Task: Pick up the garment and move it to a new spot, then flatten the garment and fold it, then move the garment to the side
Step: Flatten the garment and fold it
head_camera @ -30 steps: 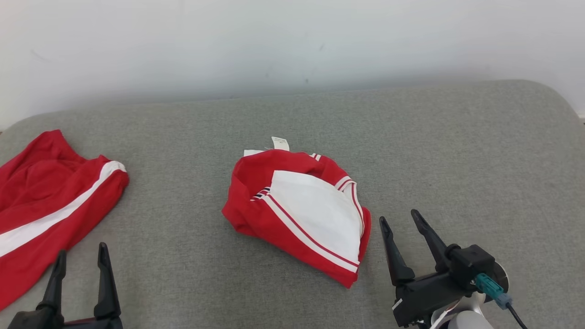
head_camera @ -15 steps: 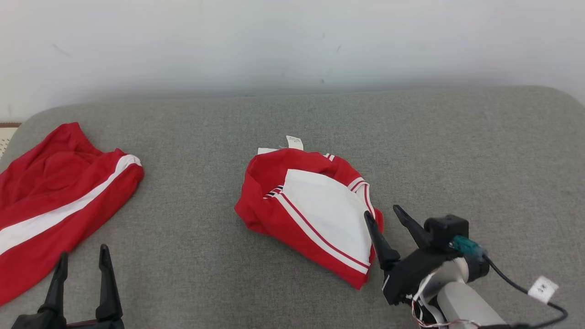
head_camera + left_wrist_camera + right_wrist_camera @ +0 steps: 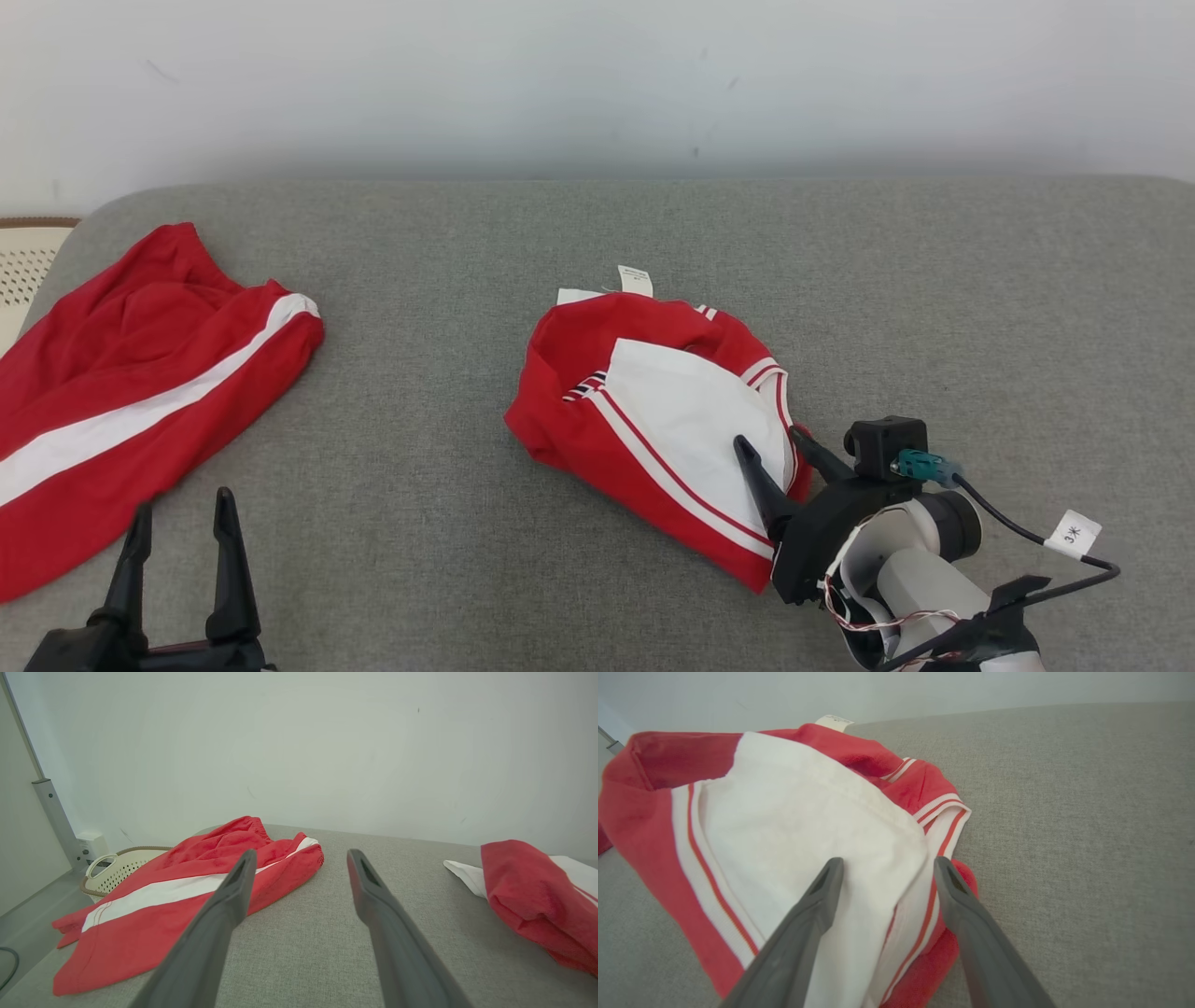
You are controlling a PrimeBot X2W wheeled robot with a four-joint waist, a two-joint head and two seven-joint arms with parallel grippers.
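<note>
A bunched red garment (image 3: pixel 653 411) with a white panel and striped trim lies in the middle of the grey cushion (image 3: pixel 934 308); a small white label sticks out at its far edge. My right gripper (image 3: pixel 767 437) is open at the garment's near right edge, its fingers straddling the white panel's border, and holds nothing. The right wrist view has the garment (image 3: pixel 784 812) just ahead of the spread right gripper (image 3: pixel 887 861). My left gripper (image 3: pixel 182 501) is open and empty at the lower left; in its wrist view the left gripper (image 3: pixel 301 851) points between both cloths, the garment (image 3: pixel 528 886) at the right.
A second red cloth with a white stripe (image 3: pixel 131 392) lies spread at the cushion's left end, also in the left wrist view (image 3: pixel 187 891). A pale perforated basket (image 3: pixel 23 266) stands beyond the left edge. A white wall backs the cushion.
The head camera has shifted, sliding the scene rightward. My right gripper has moved forward and left, from beside the garment onto its near right edge, staying open. The left gripper has not moved.
</note>
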